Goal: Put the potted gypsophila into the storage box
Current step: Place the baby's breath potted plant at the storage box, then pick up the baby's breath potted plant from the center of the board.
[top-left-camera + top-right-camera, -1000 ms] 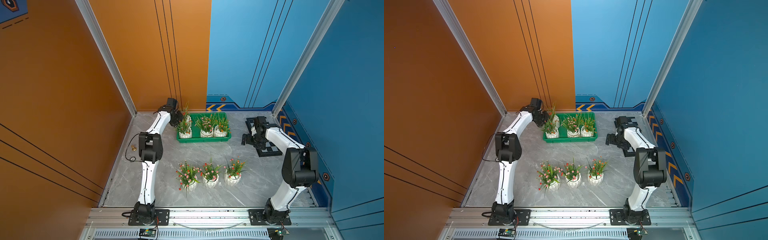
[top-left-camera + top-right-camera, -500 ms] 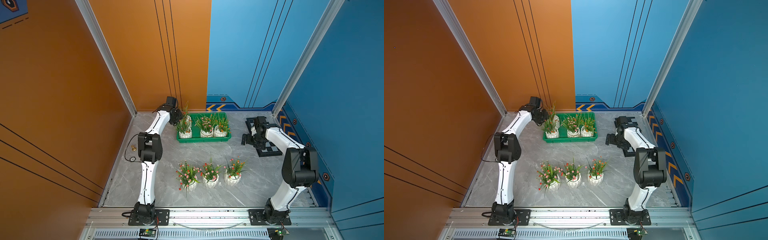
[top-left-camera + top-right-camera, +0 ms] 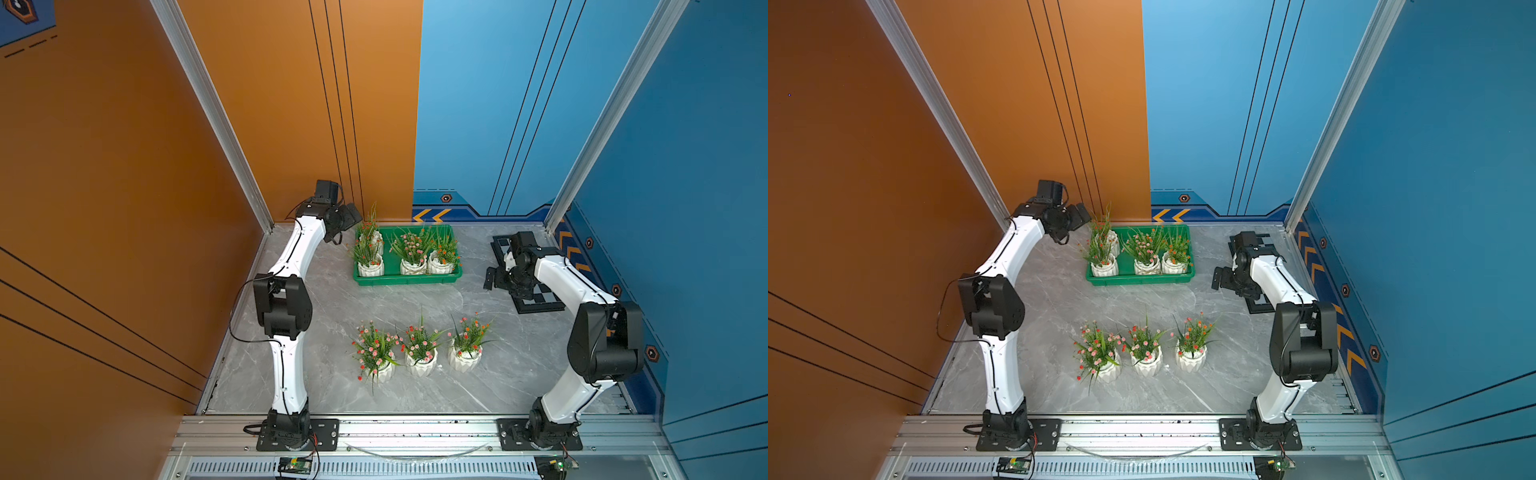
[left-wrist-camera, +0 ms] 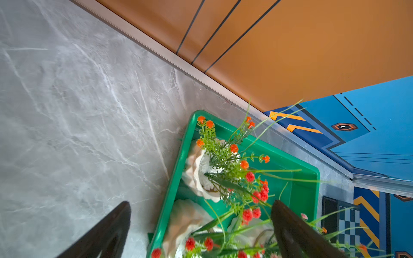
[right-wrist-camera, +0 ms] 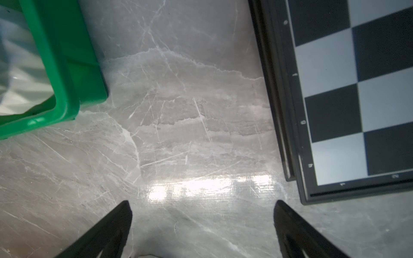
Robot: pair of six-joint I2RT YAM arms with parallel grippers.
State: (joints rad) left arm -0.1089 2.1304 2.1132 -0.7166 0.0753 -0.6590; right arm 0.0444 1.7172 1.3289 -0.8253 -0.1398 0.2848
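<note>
The green storage box [image 3: 407,279] stands at the back of the table and holds several potted gypsophila: white ribbed pots with green sprigs. One pot [image 3: 372,237] stands in its back left corner, another [image 3: 370,268] in front of it. Three more potted gypsophila [image 3: 380,368] [image 3: 421,360] [image 3: 465,356] stand in a row on the near table. My left gripper [image 3: 349,220] hovers open just left of the back left pot [image 4: 196,169], above the box rim [image 4: 176,178], holding nothing. My right gripper [image 5: 202,202] is open and empty over bare table right of the box [image 5: 67,67].
A black-and-white chequered board [image 3: 536,295] lies at the right, partly under my right arm; its edge [image 5: 357,89] is close to the right gripper. The orange wall [image 4: 290,55] runs right behind the box and the left gripper. Grey marble table [image 3: 1129,307] lies between box and row.
My left gripper has opened, letting go of the pot in the box's back left corner, and drawn slightly back from it. The right arm has moved up slightly.
</note>
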